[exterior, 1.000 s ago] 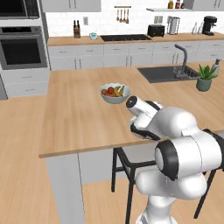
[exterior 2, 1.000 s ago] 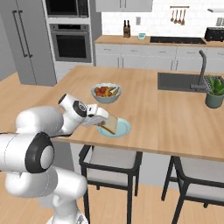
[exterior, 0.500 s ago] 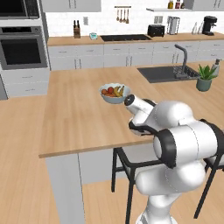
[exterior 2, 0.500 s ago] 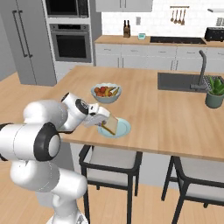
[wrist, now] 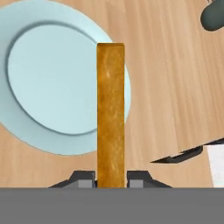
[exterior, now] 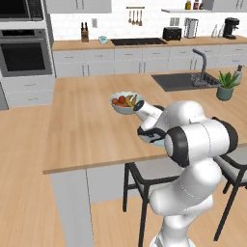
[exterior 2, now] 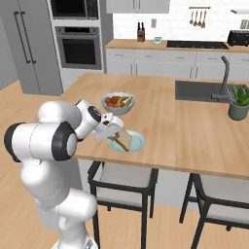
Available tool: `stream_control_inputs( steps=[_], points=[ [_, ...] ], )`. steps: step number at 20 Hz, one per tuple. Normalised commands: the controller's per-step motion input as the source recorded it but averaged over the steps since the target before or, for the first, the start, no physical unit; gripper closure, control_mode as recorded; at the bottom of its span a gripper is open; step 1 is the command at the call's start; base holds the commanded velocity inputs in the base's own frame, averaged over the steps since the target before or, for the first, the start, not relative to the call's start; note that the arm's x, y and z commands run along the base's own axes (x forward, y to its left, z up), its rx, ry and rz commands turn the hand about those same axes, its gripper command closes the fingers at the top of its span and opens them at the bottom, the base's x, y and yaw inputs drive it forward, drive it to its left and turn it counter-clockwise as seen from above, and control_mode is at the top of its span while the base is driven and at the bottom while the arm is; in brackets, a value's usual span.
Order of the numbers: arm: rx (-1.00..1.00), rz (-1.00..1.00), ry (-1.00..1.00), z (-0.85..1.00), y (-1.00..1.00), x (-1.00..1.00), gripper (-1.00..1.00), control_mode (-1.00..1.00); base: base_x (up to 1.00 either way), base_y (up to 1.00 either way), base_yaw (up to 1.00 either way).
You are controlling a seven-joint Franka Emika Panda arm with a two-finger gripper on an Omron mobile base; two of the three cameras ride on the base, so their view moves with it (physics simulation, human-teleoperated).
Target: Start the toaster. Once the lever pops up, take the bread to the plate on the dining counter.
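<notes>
From behind the arm on its left, you see the dining counter point(exterior: 87, 125) stretching across the middle of the room, with the fruit bowl point(exterior: 124, 103) standing on its wood top. Your arm bends over the near edge just right of that bowl, and its white body hides most of the plate point(exterior: 146, 140); only a thin light-blue sliver peeks out by the wrist. Far back on the wall counter you can make out the toaster point(exterior: 172, 33), black and boxy, beside the stove top. A sink and a potted plant point(exterior: 226, 85) sit on the island to the right.

From the right side you get the clearer look. The gripper point(exterior 2: 120, 137) is clamped on the bread point(exterior 2: 123, 140), which hangs tilted over the plate point(exterior 2: 136, 142), its lower corner down at the plate's face; you cannot tell whether it touches. The fruit bowl point(exterior 2: 118, 102) stands just behind, apart from the plate. Two stools are tucked under the near edge.

Looking along the hand, you see the bread point(wrist: 110, 113) edge-on as a brown crust strip rising from between the two dark fingertips point(wrist: 85, 179), held firmly. Beneath it lies the plate point(wrist: 48, 83), mostly to the strip's left, on bare wood.
</notes>
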Motion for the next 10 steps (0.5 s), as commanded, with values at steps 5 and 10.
stream_control_inputs(
  steps=[5,10],
  points=[
    [-0.06,-0.05,0.01,0.06,0.0,0.45,1.0,-1.0,0.0,0.0,0.0],
    [-0.02,-0.01,0.19,-0.33,0.0,0.43,1.0,-1.0,0.0,0.0,0.0]
  ],
)
